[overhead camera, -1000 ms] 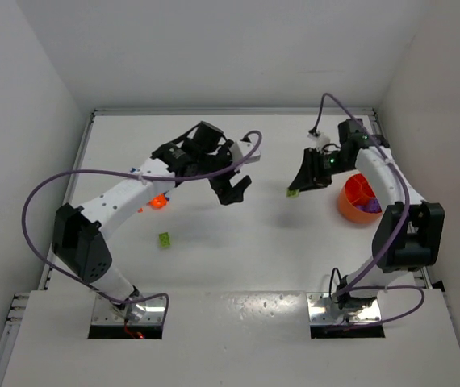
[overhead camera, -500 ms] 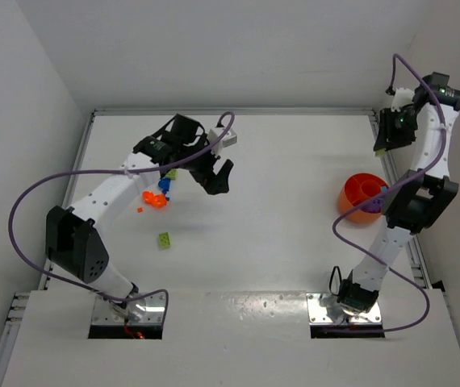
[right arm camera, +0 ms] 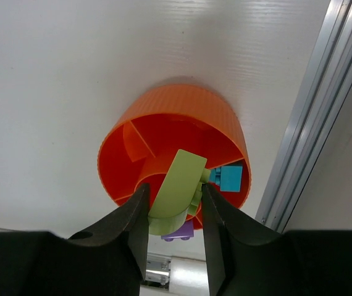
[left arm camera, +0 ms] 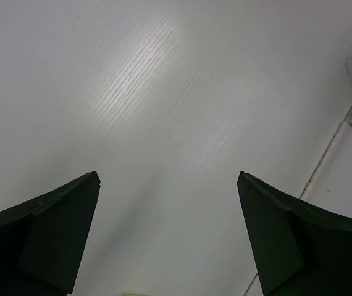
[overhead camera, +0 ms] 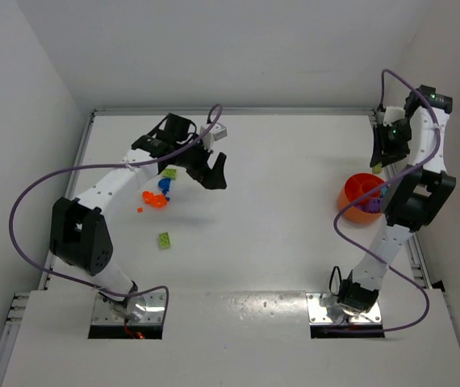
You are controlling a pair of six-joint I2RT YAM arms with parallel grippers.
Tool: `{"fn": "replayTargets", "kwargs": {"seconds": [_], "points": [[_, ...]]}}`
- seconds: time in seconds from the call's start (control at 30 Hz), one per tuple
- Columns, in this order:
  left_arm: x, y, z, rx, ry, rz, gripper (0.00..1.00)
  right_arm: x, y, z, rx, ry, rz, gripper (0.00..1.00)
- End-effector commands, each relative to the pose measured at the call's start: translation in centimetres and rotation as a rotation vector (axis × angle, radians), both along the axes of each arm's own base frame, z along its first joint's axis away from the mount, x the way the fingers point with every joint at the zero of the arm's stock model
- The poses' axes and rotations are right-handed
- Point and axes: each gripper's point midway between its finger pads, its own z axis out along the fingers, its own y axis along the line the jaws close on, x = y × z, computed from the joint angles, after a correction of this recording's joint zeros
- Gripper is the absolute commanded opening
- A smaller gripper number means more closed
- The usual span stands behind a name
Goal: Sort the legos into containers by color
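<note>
Lime lego in right tool

No legible txt anywhere.

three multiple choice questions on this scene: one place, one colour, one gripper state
1. The round orange plastic tub stands: A) near the table's right edge B) at its middle C) by the left arm's base
2. The plastic brick in the right gripper is: A) blue B) orange C) lime green
3. The left gripper is: A) shut on a brick B) open and empty C) shut and empty
1 A, the top view shows it far right; 2 C, the right wrist view shows that colour in the grip; 3 B, its jaws stand wide apart with nothing between.
</note>
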Motion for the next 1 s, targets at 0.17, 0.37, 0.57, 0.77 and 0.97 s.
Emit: {"fn": "replayTargets", "kwargs": {"seconds": [0.17, 0.37, 0.57, 0.77, 0.97], "points": [[1.0, 1.0, 0.9, -0.052, -0.032, 0.065, 1.00, 0.1, 0.3, -2.2, 0.017, 0.068, 0.019, 0.00], [0.8, 0.8, 1.0, -0.061, -0.034, 0.045, 1.00, -0.1, 0.3, -3.6, 0.032, 0.105, 0.019, 0.00], [-0.1, 0.9, 0.2, -0.045, -0.018, 0.002, 1.00, -0.2, 0.6, -4.3, 0.030, 0.129, 0.027, 0.05], [1.4, 1.7, 0.8, -0.039, -0.040, 0.103, 1.00, -0.8, 0.8, -5.0, 0.044, 0.163, 0.027, 0.36], [2.0, 3.0, 3.4, -0.154, -0.112, 0.137, 1.00, -0.8, 1.0, -3.1, 0.036, 0.119, 0.028, 0.50]]}}
